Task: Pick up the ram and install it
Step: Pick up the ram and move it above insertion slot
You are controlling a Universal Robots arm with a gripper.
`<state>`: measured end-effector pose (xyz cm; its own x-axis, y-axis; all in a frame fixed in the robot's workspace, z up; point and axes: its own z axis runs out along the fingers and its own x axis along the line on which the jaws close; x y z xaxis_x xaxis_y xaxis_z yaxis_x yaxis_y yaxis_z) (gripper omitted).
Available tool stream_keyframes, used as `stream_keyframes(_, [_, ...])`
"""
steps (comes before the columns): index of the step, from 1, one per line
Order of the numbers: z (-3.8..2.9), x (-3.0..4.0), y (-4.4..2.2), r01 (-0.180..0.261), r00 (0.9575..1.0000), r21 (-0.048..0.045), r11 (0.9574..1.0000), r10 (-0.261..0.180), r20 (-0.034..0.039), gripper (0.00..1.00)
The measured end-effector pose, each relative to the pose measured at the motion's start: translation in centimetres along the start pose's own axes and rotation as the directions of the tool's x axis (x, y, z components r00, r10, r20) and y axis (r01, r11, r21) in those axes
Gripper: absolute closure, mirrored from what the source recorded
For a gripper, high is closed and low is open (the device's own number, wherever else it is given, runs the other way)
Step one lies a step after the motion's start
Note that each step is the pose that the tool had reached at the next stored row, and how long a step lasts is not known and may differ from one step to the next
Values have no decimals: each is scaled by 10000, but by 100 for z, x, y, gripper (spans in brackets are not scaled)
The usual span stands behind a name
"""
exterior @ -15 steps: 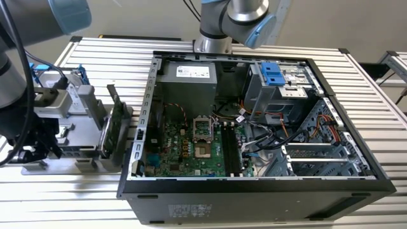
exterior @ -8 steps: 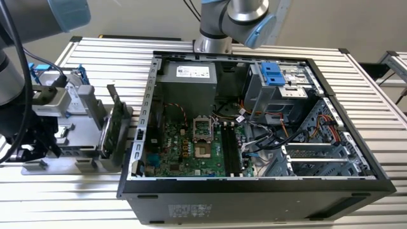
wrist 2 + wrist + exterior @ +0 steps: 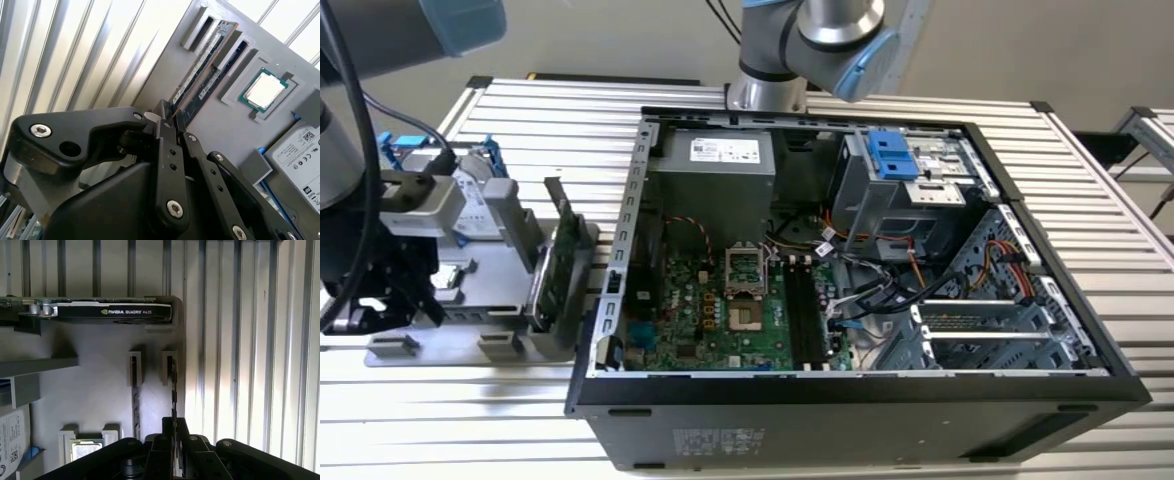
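1. Exterior view: the arm [image 3: 400, 210] hangs over the grey holder [image 3: 454, 335] on the slatted table, at the exterior view's left of the open computer case [image 3: 854, 400], which stands just beside the holder.
2. Second wrist view: the gripper [image 3: 170, 117] sits at the near end of the ram [image 3: 200, 65]. The ram is held on edge above the holder slot nearer the bare slats, and a second stick [image 3: 220, 75] stands parallel in the next slot.
3. First wrist view: the ram's long axis runs straight out from between the fingertips [image 3: 166, 430]. They look closed on its thin edge, and the ram is out of its slot, already lifted.
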<state>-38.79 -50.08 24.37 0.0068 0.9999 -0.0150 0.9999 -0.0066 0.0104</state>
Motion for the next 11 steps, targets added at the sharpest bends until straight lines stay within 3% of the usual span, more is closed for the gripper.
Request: stream_keyframes(11, [-121,-2,2,1,10000,0,10000,-1,0,100])
